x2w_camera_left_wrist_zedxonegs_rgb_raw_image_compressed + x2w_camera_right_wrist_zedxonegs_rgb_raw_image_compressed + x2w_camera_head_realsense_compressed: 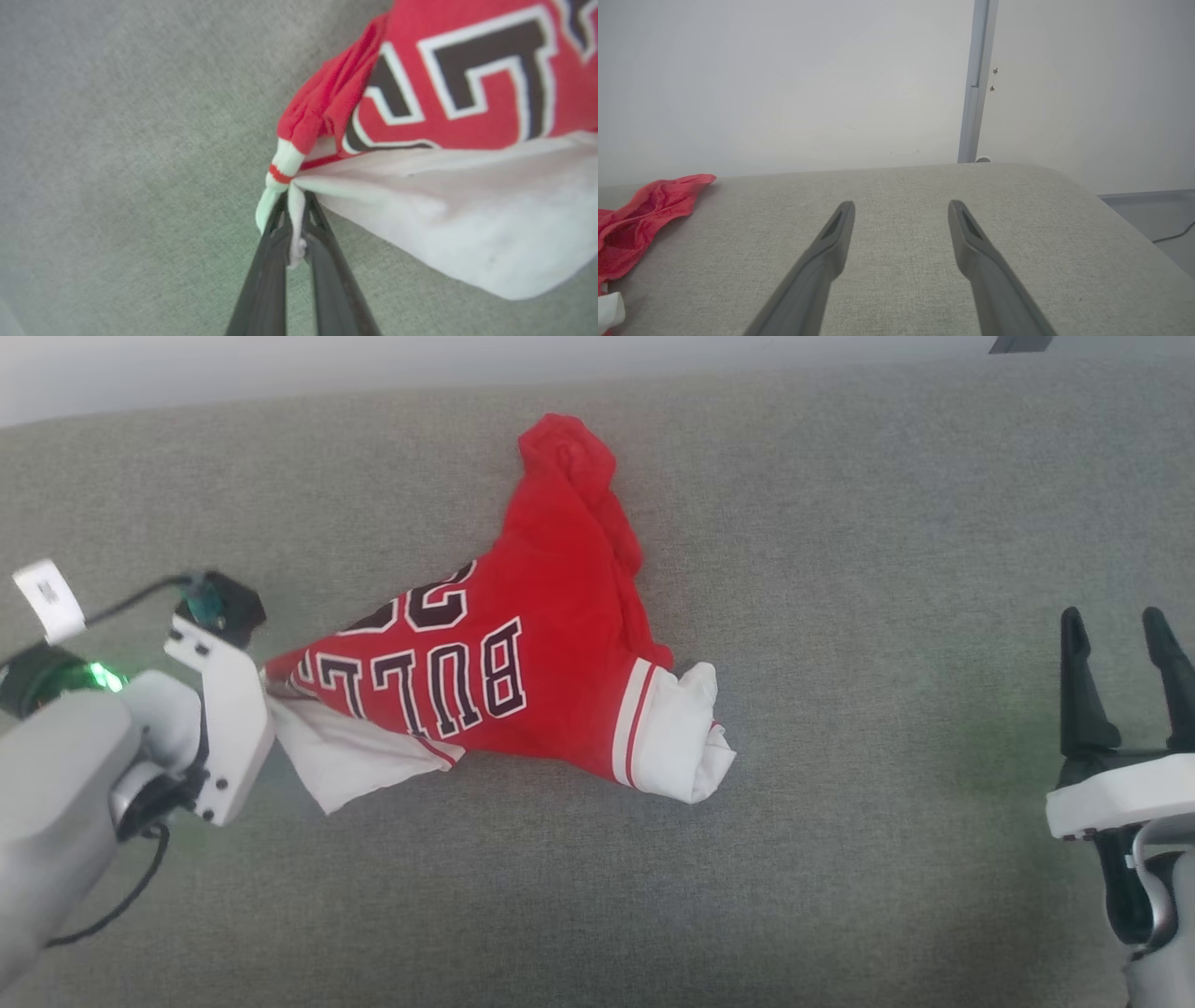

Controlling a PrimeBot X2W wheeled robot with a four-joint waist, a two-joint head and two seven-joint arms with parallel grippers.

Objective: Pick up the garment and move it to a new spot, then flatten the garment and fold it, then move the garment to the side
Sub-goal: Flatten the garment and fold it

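Slippage likely: your left gripper (294, 203) is clamped on only a thin tuck of the garment (551, 691); a quick lift may pull it free; right gripper (1113, 616) stands open.

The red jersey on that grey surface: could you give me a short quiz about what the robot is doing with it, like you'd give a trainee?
1. True or false: the left end effector is shut on the garment.
2. Which part of it is pinched? A) white fabric B) the black lettering C) the far red end
3. Fill in: the right end effector is ____ and holds nothing.
Key: 1 true; 2 A; 3 open.
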